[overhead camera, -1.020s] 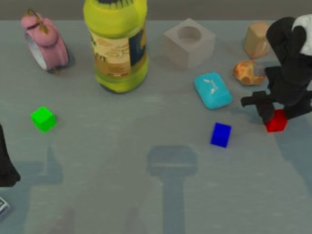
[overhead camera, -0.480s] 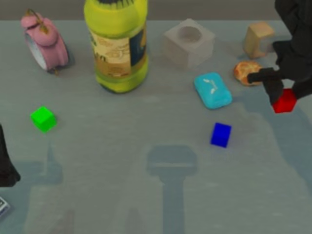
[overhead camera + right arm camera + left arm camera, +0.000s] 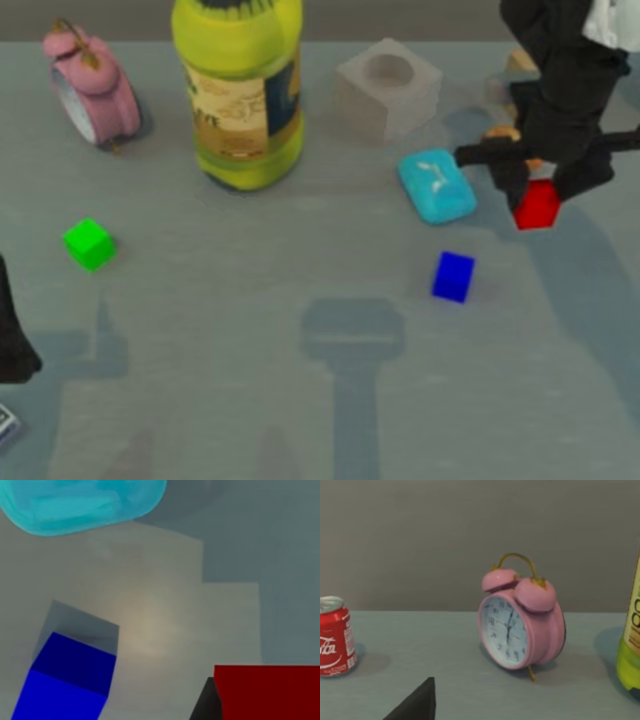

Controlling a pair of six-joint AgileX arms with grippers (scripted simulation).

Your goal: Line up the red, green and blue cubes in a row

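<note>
My right gripper [image 3: 537, 200] is shut on the red cube [image 3: 538, 206] and holds it above the table, just right of a cyan soap bar. In the right wrist view the red cube [image 3: 267, 692] fills the lower corner beside one dark finger [image 3: 206, 706]. The blue cube [image 3: 453, 276] lies on the table, left of and nearer than the held cube; the right wrist view shows the blue cube [image 3: 65, 682] too. The green cube [image 3: 88, 243] sits far off at the table's left. My left gripper [image 3: 12, 345] is parked at the left edge, open.
The cyan soap bar [image 3: 437, 185] lies close to the held cube. Behind it are a grey block with a round hole [image 3: 388, 87], a bread roll and a tan block, mostly hidden by the right arm. A yellow bottle [image 3: 238, 90] and a pink alarm clock [image 3: 90, 85] stand at the back left.
The right gripper lifted the red cube off the table, carried it toward the back, then shifted it left toward the soap bar. The other cubes and the left arm stayed put.
</note>
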